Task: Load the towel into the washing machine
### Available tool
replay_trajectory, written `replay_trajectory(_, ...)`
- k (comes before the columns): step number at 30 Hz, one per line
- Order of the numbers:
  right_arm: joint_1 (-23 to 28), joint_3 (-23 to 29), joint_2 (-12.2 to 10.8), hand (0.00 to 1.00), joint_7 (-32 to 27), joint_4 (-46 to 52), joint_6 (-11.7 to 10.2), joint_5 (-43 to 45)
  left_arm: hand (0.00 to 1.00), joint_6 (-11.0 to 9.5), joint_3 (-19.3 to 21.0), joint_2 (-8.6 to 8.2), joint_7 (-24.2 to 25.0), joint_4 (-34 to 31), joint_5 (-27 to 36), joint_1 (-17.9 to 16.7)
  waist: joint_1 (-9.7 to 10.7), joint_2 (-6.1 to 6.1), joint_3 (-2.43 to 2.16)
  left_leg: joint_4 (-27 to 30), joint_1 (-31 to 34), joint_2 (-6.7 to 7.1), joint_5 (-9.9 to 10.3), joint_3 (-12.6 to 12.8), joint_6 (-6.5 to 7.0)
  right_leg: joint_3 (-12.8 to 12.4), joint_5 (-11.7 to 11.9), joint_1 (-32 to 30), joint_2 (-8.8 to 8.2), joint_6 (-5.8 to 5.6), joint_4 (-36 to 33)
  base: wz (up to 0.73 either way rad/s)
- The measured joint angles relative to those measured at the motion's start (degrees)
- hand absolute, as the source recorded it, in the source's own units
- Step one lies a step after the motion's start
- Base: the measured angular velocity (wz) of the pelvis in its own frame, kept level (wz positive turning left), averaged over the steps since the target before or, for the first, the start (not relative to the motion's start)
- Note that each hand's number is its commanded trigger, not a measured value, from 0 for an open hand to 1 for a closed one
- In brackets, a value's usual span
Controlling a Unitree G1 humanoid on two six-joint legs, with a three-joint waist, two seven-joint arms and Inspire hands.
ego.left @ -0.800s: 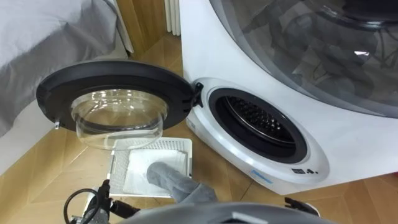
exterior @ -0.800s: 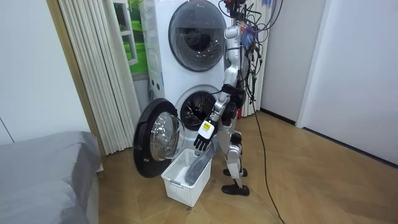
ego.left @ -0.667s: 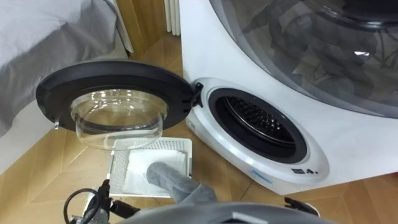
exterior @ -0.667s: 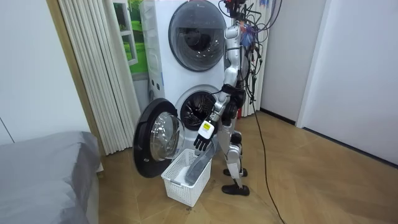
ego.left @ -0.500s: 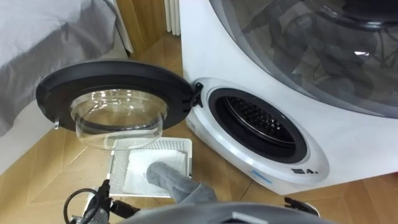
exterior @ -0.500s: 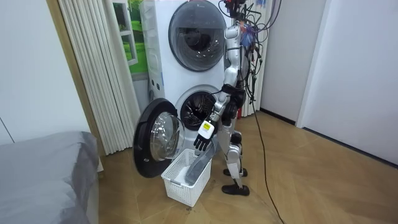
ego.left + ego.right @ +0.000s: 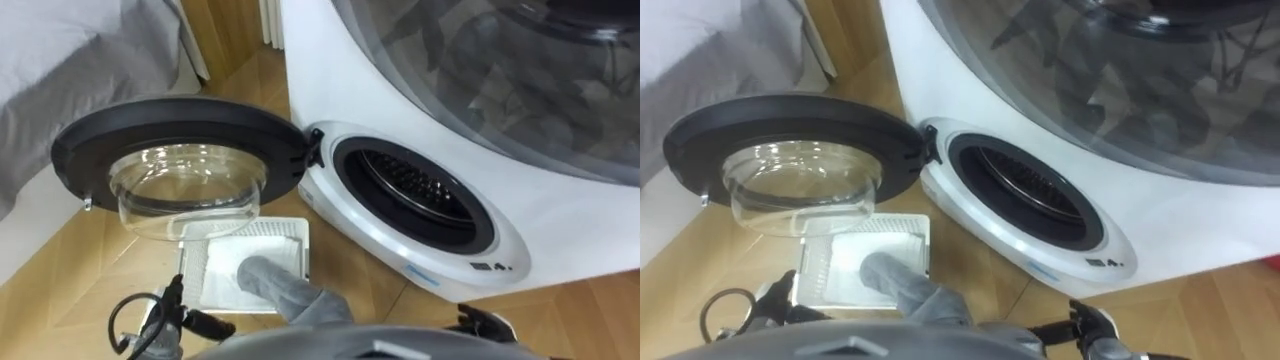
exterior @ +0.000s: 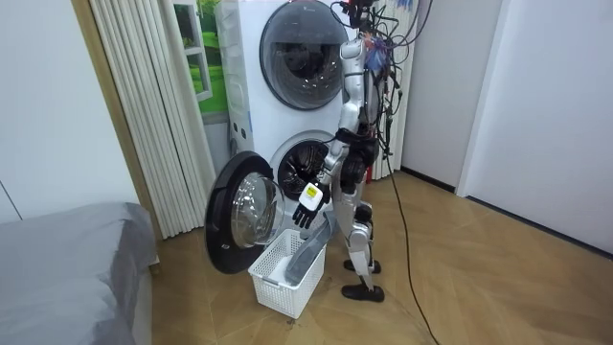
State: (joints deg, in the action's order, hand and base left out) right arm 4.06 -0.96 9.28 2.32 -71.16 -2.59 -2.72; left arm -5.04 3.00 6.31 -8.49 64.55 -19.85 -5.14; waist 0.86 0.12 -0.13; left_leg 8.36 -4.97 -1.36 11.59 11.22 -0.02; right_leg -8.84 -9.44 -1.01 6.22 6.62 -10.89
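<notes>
While the door [image 7: 180, 122] stands wide, the left robot hand [image 8: 306, 201] is open near the towel [image 7: 285, 290]; its tail lies in the basket [image 7: 192, 278].

White basket [image 7: 205, 275] on wood floor [image 7: 70, 270], grey bed [image 7: 70, 70], ribbed curtain [image 8: 153, 115]

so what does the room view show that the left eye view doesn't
Room view adds the robot standing upright before the stacked machines, its left robot hand open near the grey towel in the white basket. Left eye view adds a look down into the perforated drum and onto the basket's floor. Shared: the open door, towel, basket and grey bed.
</notes>
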Motion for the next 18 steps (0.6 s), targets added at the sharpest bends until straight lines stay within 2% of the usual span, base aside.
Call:
replay_trajectory(3,-1.66,-0.09,0.05,0.0,-0.02,-0.17,-0.49,0.14,0.0,-0.03,-2.88,0.05,0.0,0.28,-0.56,1.48,0.65,0.76,-0.08,0.3,2.17,0.01,-0.01,0.13,0.01,0.3,0.01,-2.5,0.01,-0.01,-1.44,-0.01)
replay_trajectory(6,-3.97,-0.78,0.08,0.0,0.34,-1.11,-1.1,0.2,0.0,-0.19,-5.11,0.08,-0.01,0.43,-2.69,3.6,1.33,1.03,0.32,0.93,4.46,-0.01,-0.01,0.59,0.01,0.12,0.01,-5.4,0.13,-0.01,-3.15,-0.08)
replay_trajectory(8,-7.12,-2.25,-0.08,0.0,0.73,-2.22,-1.44,0.25,0.0,-0.75,-7.14,0.24,-0.16,2.82,-4.9,7.02,2.12,0.99,0.99,2.69,7.47,0.05,-0.01,0.64,0.01,0.12,-0.02,-8.41,-0.01,-0.06,-4.94,-0.02)
replay_trajectory(10,-9.34,-2.62,-0.27,0.0,1.89,-2.58,-1.64,0.44,0.0,-0.79,-8.34,0.02,-0.13,4.26,-7.31,10.28,2.47,0.97,1.24,3.99,10.19,0.06,0.05,0.64,0.08,-0.06,-0.03,-10.98,-0.04,-0.09,-6.31,-0.06)
replay_trajectory(12,-11.53,-4.75,-0.53,0.0,2.42,-3.01,-1.68,0.44,0.0,-1.3,-10.19,-0.16,-0.1,6.47,-8.5,14.39,2.63,1.03,1.74,6.38,12.98,-0.02,0.35,0.66,0.3,-0.26,-0.03,-13.41,-0.04,-0.09,-8.05,-0.02)
replay_trajectory(14,-14.64,-7.13,-0.77,0.0,3.02,-4.47,-1.97,0.39,0.0,-2.03,-11.89,-0.66,-0.11,8.61,-8.62,18.71,2.91,1.4,2.72,8.29,15.91,-0.01,0.42,0.7,0.35,-0.5,-0.12,-16.43,-0.05,-0.24,-9.91,-0.07)
replay_trajectory(18,-18.11,-8.21,-1.3,0.0,3.83,-4.54,-2.12,0.62,0.0,-2.58,-14.05,-0.65,-0.11,9.05,-9.92,22.87,3.82,1.35,3.36,11.54,21.92,-0.1,0.45,1.18,0.39,-0.71,-0.17,-22.6,-0.05,-0.33,-13.33,0.0)
